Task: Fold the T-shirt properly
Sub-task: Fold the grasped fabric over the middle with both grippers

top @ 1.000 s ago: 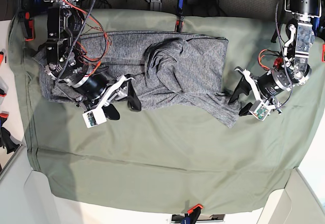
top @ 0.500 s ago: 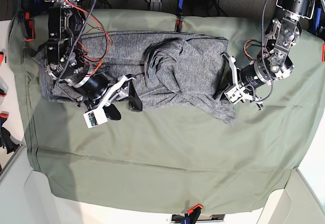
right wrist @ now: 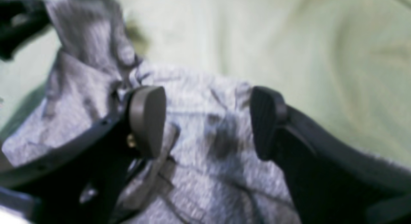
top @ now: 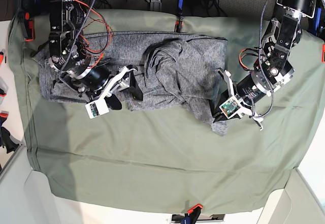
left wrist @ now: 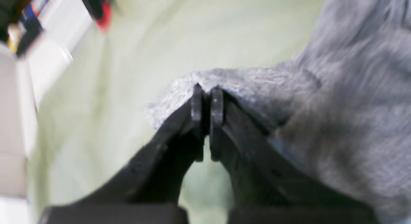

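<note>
The left claw (left wrist: pixel 207 121) is clamped on a fold of the grey T-shirt (left wrist: pixel 350 121), its two dark tips side by side with the cloth pinched between them. The right claw (right wrist: pixel 208 121) stands wide apart above the shirt, with grey fabric visible between its tips.

The left wrist view shows the pinch up close, with a loose flap sticking out past the tips; in the base view the left arm (top: pixel 271 64) hides most of that grip. The right wrist view shows seams and creases that the right arm (top: pixel 76 56) partly covers in the base view.

The shirt lies bunched and creased across the far half of the green sheet (top: pixel 147 168), one narrow end reaching toward the near side under the left claw. Bare sheet spreads along the near side and beyond the shirt on the left arm's side. White edging (top: pixel 304 193) borders the sheet at the near corner by the left arm.
</note>
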Robot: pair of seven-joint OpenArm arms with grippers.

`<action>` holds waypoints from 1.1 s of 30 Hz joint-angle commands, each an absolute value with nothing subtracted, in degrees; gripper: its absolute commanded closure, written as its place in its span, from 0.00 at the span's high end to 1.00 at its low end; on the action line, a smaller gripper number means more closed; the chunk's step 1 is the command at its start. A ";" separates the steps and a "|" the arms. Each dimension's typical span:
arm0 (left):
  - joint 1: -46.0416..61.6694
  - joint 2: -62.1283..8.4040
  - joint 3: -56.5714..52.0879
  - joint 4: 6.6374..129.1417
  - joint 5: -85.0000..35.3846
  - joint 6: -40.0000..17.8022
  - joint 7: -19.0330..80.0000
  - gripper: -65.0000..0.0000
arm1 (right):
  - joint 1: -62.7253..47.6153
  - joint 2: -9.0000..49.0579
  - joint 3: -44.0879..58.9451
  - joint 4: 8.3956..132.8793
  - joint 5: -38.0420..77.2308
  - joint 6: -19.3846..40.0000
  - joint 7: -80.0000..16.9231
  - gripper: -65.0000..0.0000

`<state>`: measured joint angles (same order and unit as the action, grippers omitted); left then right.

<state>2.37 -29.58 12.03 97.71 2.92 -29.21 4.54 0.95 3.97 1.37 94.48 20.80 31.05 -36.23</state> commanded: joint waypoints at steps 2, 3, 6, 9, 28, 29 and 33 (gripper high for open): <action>2.76 -30.70 11.62 103.13 1.85 -31.64 3.07 0.00 | 1.39 4.14 1.65 95.37 21.39 31.27 -34.72 0.63; 3.31 -30.70 11.62 105.10 1.72 -32.77 3.18 0.00 | 1.19 4.14 1.80 95.37 21.17 31.27 -34.74 0.63; 4.84 -30.70 11.60 109.73 0.91 -37.21 4.08 0.00 | 1.08 4.14 2.70 95.37 20.78 31.27 -34.72 0.63; 5.96 -30.89 11.60 111.48 -0.71 -40.00 4.54 0.00 | 1.13 4.14 4.12 95.37 20.80 31.27 -34.50 0.63; 7.62 -33.85 20.88 111.42 -7.46 -40.00 4.78 0.00 | 1.26 4.75 11.20 95.37 30.52 31.38 -34.50 0.61; 7.62 -33.82 21.21 111.42 -7.46 -40.00 4.99 0.00 | 1.26 4.73 10.74 95.37 30.98 31.55 -34.50 0.54; 7.64 -33.85 21.21 111.42 -7.51 -40.00 4.95 0.00 | 1.45 4.47 6.46 95.37 31.05 31.73 -33.63 0.00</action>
